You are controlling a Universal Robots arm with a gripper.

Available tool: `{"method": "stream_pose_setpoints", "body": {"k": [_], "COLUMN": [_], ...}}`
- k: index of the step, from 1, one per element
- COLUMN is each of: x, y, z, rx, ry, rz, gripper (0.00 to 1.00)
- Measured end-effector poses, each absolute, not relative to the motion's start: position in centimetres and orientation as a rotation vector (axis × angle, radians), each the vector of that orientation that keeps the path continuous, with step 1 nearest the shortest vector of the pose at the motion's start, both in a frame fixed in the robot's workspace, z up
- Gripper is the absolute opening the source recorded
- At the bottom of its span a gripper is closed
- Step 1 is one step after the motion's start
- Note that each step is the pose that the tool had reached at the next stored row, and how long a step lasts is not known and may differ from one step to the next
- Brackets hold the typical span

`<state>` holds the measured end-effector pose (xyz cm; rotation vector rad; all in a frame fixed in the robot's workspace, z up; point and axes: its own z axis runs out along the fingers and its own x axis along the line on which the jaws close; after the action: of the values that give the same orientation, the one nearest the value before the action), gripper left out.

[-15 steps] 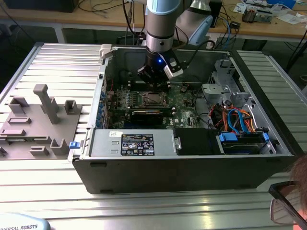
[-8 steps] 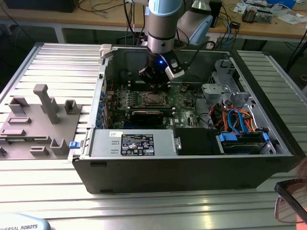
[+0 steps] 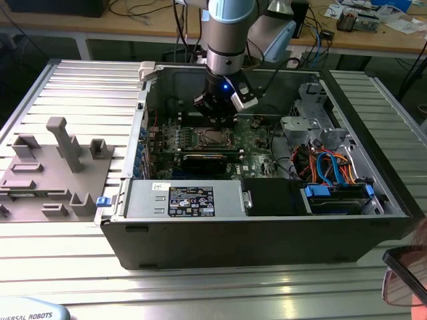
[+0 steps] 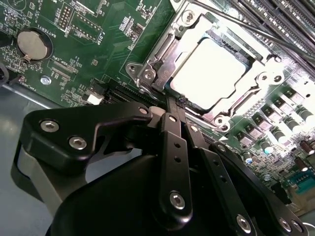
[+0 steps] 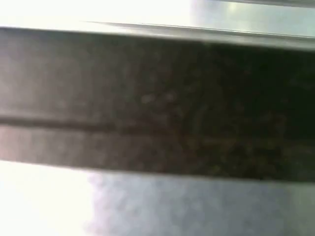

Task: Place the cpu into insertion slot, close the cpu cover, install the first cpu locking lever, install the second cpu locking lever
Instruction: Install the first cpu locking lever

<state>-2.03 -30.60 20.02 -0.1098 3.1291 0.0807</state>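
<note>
Second wrist view puts the cpu (image 4: 212, 67) flat in the insertion slot (image 4: 244, 101), its pale metal top glaring under the light; the cpu cover (image 4: 170, 51) lies down around it, the chip showing through the square window; a thin lever rod (image 4: 246, 27) runs along the far edge of the frame. Just beside the near corner of the socket sits the tool (image 4: 173, 105), its black fingers drawn together to a narrow tip and clenched on nothing that can be seen (whether the tip touches the frame cannot be told). Exterior view shows what the wrist misses: the tool (image 3: 217, 107) hangs over the motherboard (image 3: 257, 140) inside the open computer case (image 3: 267, 233); case walls stand on all sides, a drive cage (image 3: 310, 110) toward the exterior view's right; on the ribbed worktop (image 3: 67, 253) a grey parts fixture stands to the left of the case.
</note>
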Motion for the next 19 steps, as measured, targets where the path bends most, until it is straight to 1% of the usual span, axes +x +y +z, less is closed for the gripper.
{"method": "stream_pose_setpoints", "body": {"k": [8,19], "x": [-1.44,-1.42], "y": [-29.9,-30.04], "z": [19.97,20.71], "rx": [-0.116,-0.117], "ry": [3.129,3.128], "rz": [0.082,0.082], "gripper": [0.11,0.11]}}
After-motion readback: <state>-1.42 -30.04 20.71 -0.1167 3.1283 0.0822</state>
